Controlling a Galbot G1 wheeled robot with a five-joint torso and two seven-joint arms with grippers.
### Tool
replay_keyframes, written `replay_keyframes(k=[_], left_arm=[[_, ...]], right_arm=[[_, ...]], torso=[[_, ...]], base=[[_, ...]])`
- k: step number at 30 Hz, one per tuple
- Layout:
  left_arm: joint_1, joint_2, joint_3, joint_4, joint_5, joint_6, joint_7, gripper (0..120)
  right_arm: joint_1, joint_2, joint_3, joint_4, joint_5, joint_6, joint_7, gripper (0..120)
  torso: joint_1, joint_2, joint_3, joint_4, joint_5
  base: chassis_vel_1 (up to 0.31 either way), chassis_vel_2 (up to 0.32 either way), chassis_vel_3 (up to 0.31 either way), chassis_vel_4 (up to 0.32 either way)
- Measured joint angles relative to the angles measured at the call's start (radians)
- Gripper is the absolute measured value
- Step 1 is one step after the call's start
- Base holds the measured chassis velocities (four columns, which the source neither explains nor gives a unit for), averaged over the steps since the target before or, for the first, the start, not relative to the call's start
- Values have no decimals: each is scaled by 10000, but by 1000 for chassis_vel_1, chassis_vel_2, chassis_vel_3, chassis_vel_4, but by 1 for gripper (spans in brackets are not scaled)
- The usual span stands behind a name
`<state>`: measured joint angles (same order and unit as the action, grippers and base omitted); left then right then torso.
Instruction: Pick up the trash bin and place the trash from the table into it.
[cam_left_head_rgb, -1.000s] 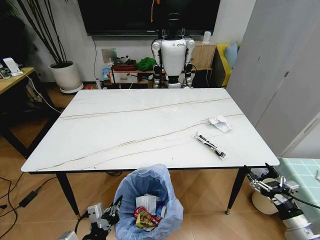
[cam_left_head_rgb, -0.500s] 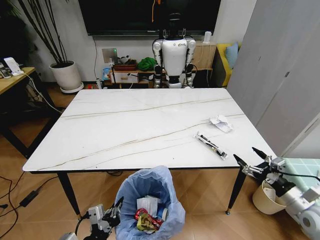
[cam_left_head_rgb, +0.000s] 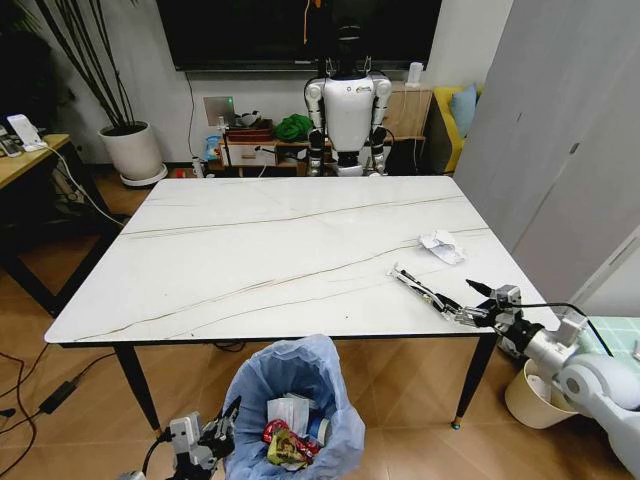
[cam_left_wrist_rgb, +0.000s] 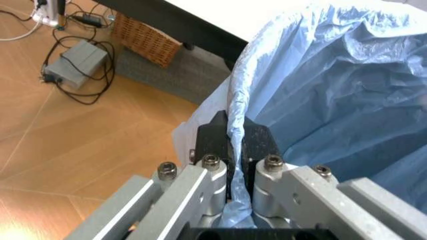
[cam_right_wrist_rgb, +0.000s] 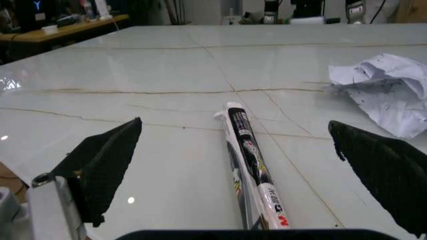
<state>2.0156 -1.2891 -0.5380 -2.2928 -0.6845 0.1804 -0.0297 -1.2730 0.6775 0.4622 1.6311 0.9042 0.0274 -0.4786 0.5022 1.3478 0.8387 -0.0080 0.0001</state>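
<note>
Bin stands on the floor at the near edge of the bench, below the bench top and left of centre; its blue bag is open at the top and holds a red can, a yellow wrapper and white paper items. Left gripper is low beside the bin's left side; in the left wrist view its jaws are clamped together on a fold of the bag at the bin's rim, the fold rising between the two fingers.

Right gripper is at the near right corner of the bench, just above the top; jaws stand wide apart. In the right wrist view the two dark fingertips flank a long flattened wrapper, black and white with red lettering, which lies flat on the marble between them; neither tip touches it. In the head view the wrapper runs diagonally from the gripper toward the bench middle.

Crumpled white paper lies on the bench beyond the wrapper, near it but apart; the same paper shows ahead of the right gripper in the right wrist view, outside the jaws.
</note>
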Motion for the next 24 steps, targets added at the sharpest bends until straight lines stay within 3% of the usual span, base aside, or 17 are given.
replay_keyframes(k=[8, 22, 24], left_arm=[[-33, -185, -50, 33, -3, -1, -4, 0], [-7, -323, -128, 80, 8, -1, -11, 0], [7, -317, -149, 75, 9, -2, -14, 0]], right_arm=[[1664, -71, -1865, -1269, 77, 69, -205, 100], [2656, 243, -3031, -2239, 0, 223, -464, 100], [2730, 277, -3117, -2315, 6, 237, -510, 94]], torso=[[0, 0, 0, -1, -1], [0, 1, -1, -1, -2], [0, 0, -1, 0, -1]], base=[[0, 0, 0, 0], [0, 0, 0, 0], [0, 0, 0, 0]])
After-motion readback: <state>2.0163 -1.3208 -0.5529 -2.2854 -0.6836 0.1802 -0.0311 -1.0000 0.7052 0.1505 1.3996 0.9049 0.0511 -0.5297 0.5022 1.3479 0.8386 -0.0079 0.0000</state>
